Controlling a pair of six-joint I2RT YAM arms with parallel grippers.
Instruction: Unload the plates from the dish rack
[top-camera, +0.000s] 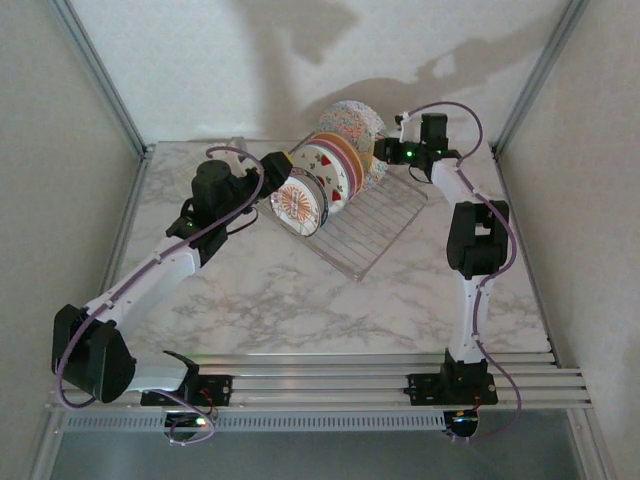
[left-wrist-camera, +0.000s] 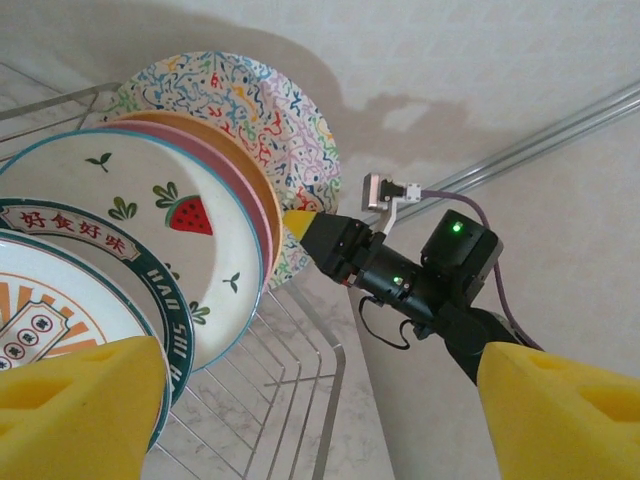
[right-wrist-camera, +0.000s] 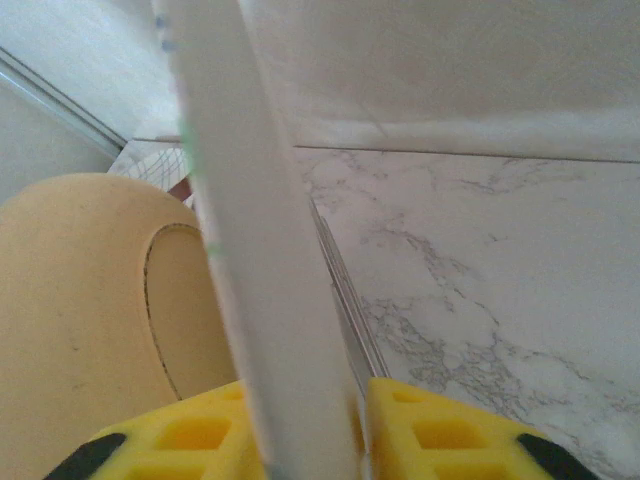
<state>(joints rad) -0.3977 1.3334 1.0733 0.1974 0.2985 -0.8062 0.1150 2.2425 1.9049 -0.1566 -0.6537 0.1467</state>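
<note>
Plates (top-camera: 330, 165) standing on edge, close-packed face to back, between the tines of the dish rack (top-camera: 375, 235), which sits at the far middle of the marble bench (top-camera: 300, 300). From front to rear: small sunburst plate (left-wrist-camera: 50, 310) with a dark lettered rim, fruit plate (left-wrist-camera: 150, 230), pink plate, yellow-orange plate (right-wrist-camera: 80, 300), and large multicolour plate (left-wrist-camera: 270, 110) at the back.

Right claw (right-wrist-camera: 305, 430) closed on the rim of the multicolour plate, one yellow pad on each face, the rim seen edge-on between them. Left claw (left-wrist-camera: 320, 385) spread wide and holding nothing, poised just before the sunburst plate at the front of the row.

Handling, as judged: the plates look rigid, glazed and fairly heavy for their thickness. They are therefore slippery under a pad and liable to chip or crack if knocked against a neighbour or the wire. The only free purchase is the exposed rim. It should be taken across its thickness, deep enough that the plate cannot pivot in the grip; the faces are shut off by adjacent plates. The rear plate should lift up out of its tines before travelling sideways, since the yellow-orange plate stands just beside it. The sunburst plate, being smallest and foremost, offers an open front face and rim to the left claw.
</note>
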